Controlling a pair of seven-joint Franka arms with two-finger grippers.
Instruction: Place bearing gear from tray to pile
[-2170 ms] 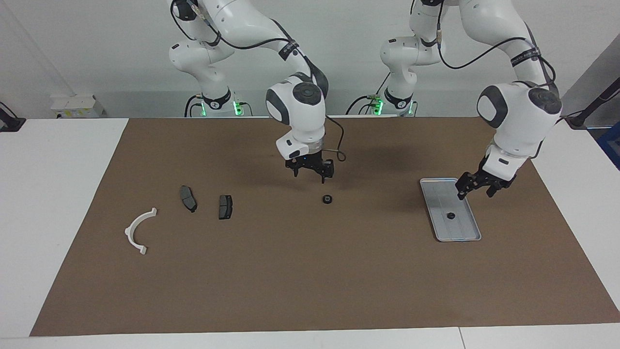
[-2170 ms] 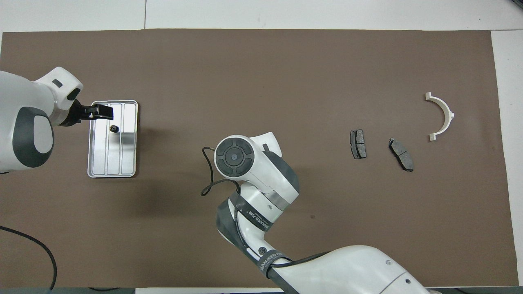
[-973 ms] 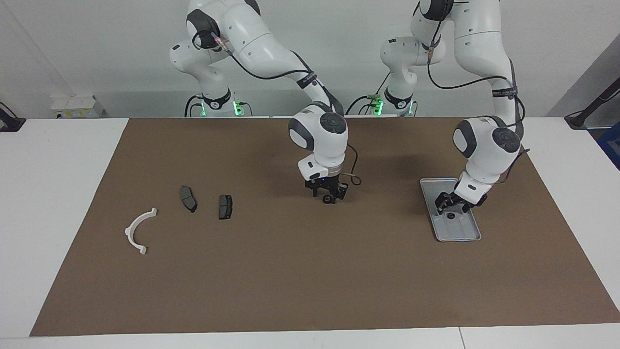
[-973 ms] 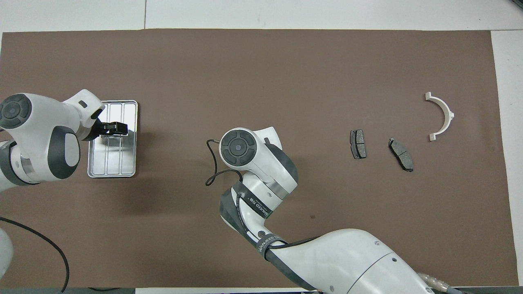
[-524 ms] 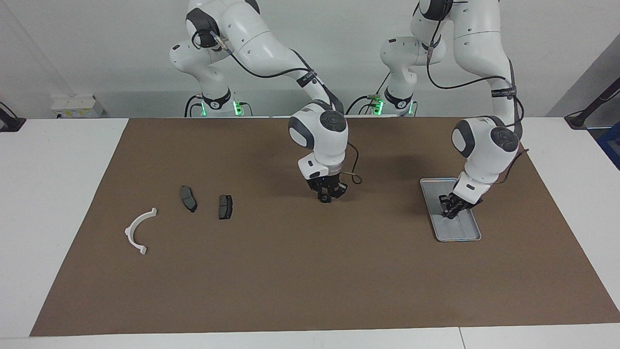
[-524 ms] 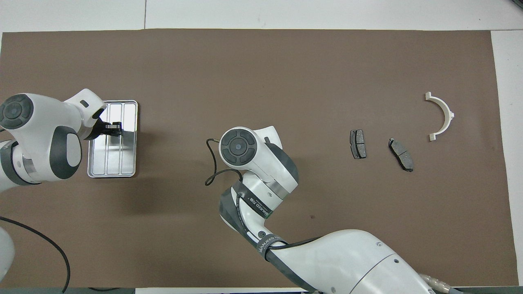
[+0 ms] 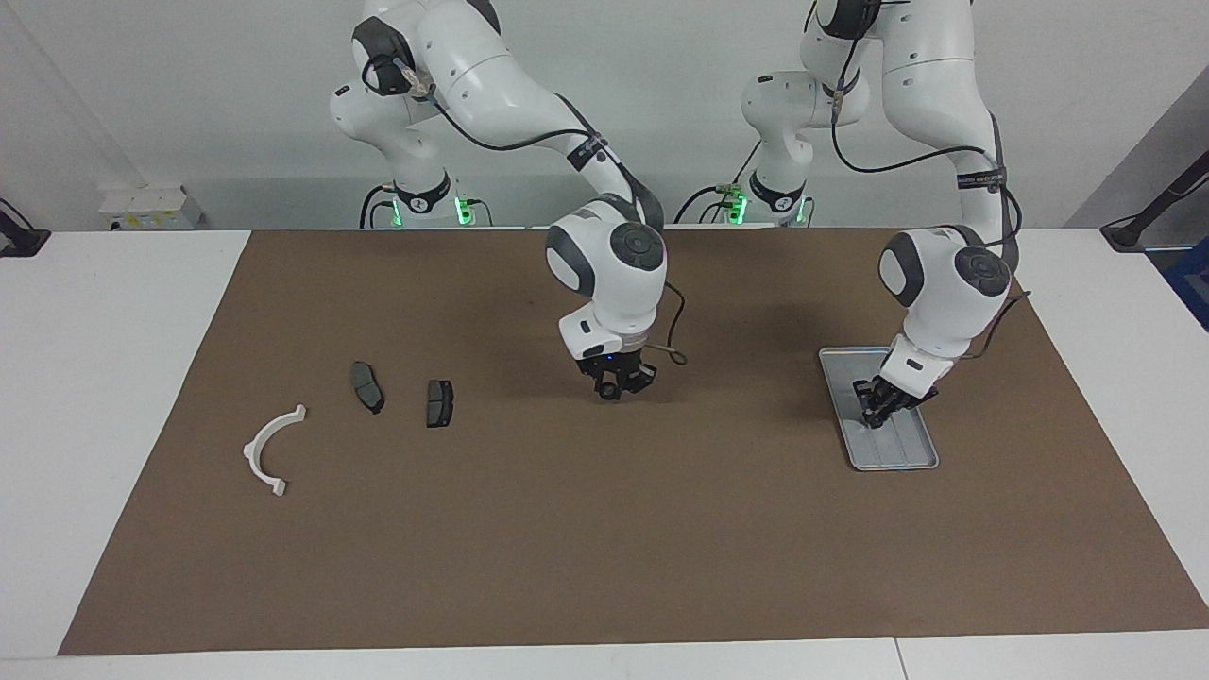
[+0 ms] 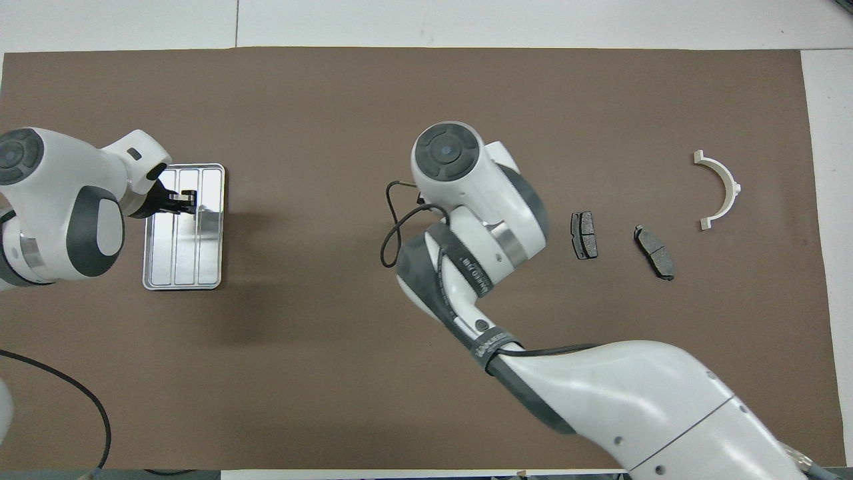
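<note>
Facing view, left claw (image 7: pixel 878 408) in tray (image 7: pixel 914 454), right claw (image 7: pixel 619 382) over mat (image 7: pixel 604 529)

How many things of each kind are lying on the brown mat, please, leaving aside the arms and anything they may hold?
Dark grey brake pads: 2
White half-ring bracket: 1
Silver tray: 1
Total: 4

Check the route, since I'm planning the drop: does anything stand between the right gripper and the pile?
Nothing visible does. Only bare brown mat lies between the right gripper, over the mat's middle, and the pile's nearest brake pad.
</note>
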